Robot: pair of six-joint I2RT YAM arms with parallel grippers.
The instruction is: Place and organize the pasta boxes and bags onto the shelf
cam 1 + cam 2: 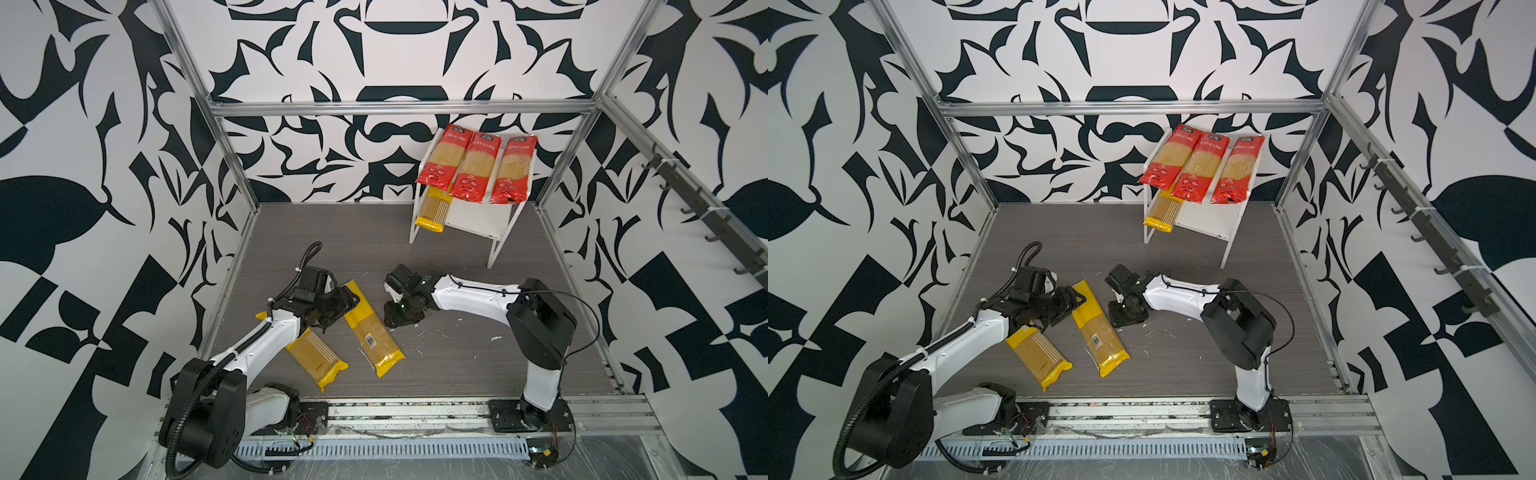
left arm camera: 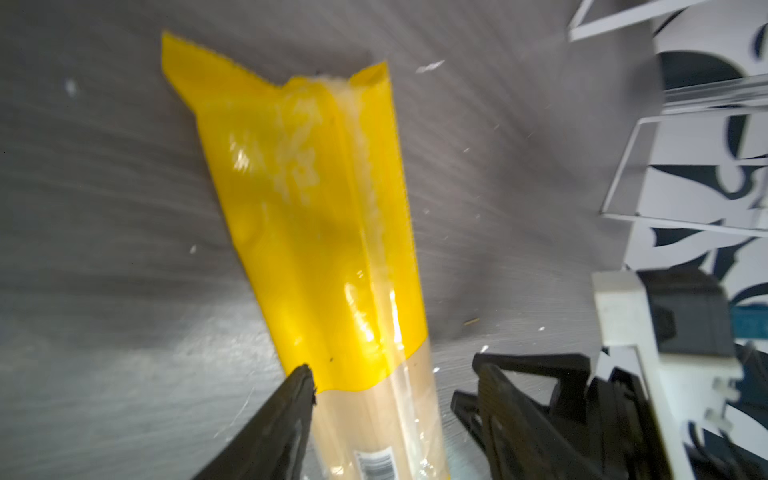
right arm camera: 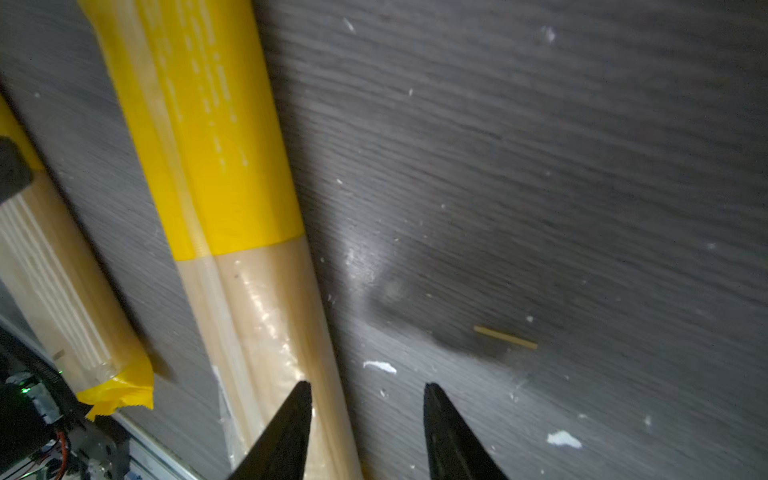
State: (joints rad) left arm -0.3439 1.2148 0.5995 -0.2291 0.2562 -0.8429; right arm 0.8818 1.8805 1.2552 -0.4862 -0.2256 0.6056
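Left gripper [image 2: 392, 370] gapes astride 1 yellow packet [image 1: 372, 332], unpinched; right gripper [image 3: 368, 385] slack at its 3 o'clock; second packet [image 1: 318, 357] at 8 o'clock; 3 red packets [image 1: 473, 168] top the shelf [image 1: 478, 218], 1 o'clock.

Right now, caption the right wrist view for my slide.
Open right gripper at the edge of a yellow-ended spaghetti packet on the dark table.

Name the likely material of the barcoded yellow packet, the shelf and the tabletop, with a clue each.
Barcoded yellow packet: thin glossy plastic film; glare, crinkles, clear middle.
Shelf: flat white matte panels, perhaps painted wood or plastic.
Tabletop: grey wood-grain, faint sheen, probably laminate.
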